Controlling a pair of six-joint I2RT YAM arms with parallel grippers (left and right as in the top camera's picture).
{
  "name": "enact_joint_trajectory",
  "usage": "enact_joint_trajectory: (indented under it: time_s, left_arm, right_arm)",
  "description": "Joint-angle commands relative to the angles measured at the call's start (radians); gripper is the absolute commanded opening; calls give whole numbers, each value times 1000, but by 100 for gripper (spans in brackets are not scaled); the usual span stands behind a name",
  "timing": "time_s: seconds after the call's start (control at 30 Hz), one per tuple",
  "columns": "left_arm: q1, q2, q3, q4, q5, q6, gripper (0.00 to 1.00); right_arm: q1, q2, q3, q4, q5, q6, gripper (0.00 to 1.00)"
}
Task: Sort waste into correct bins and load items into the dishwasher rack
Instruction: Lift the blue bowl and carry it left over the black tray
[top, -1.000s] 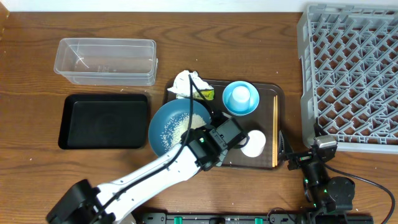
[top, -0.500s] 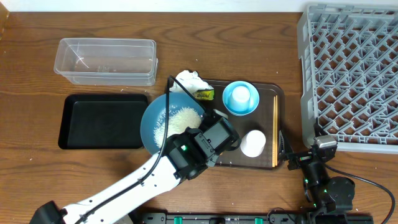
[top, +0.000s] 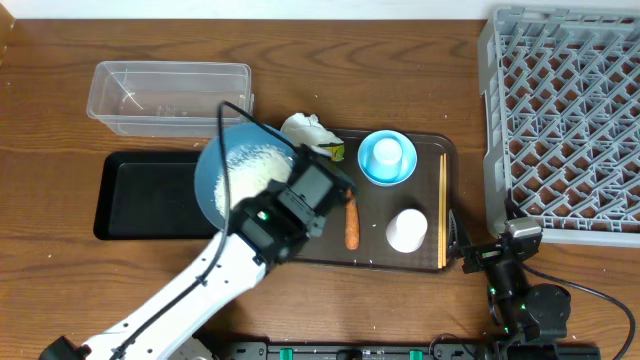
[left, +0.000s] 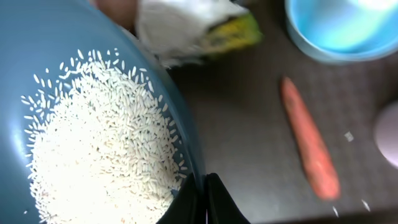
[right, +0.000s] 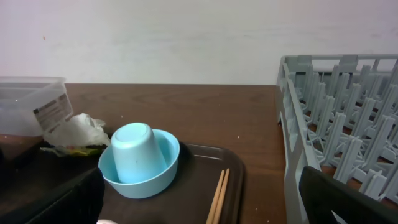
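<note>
The left end effector (left: 202, 193) is pinched shut on the rim of the large teal-blue bowl (top: 228, 172), one finger inside the wall and one outside. The bowl carries the heap of rice (left: 99, 143) and sits off the left edge of the brown serving tray (top: 375, 250), overlapping the near end of the black tray (top: 150, 195).

Step in hand, as I judge it: disposal of the rice. The next move calls for tipping the bowl over whichever bin takes food waste (the black tray or the clear tub (top: 170, 98), both left of the serving tray), with the rim grip kept firm so the bowl does not swing.

The right end effector (right: 202, 193) idles just off the serving tray's right edge, fingers spread wide, holding nothing.

On the serving tray remain:
- the carrot (top: 351, 222);
- the white cup (top: 407, 230);
- the small light-blue bowl (top: 388, 158);
- the chopsticks (top: 443, 210);
- the tissue (top: 305, 132) and wrapper (top: 330, 152) at its rear left corner.

The dishwasher rack (top: 570, 120), right of the serving tray, is cut off at the frame edge. The arm hides the bowl's near rim, and the bowl's height above the counter cannot be read.
</note>
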Motion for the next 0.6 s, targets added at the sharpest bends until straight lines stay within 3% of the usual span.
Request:
enact_joint_trajectory:
  time_s: [0.0,0.3,0.57]
  left_arm:
    - [87,-14,11,31,3,29,6]
    - [397,-14,11,167,361,29,6]
    - [606,-14,11,165,661,28,6]
  right_arm:
    - [-8,-5,-2,-4,0,-12,99]
    - [-8,-5,-2,-4,0,-12,99]
    - [-8,-5,-2,-4,0,-12,99]
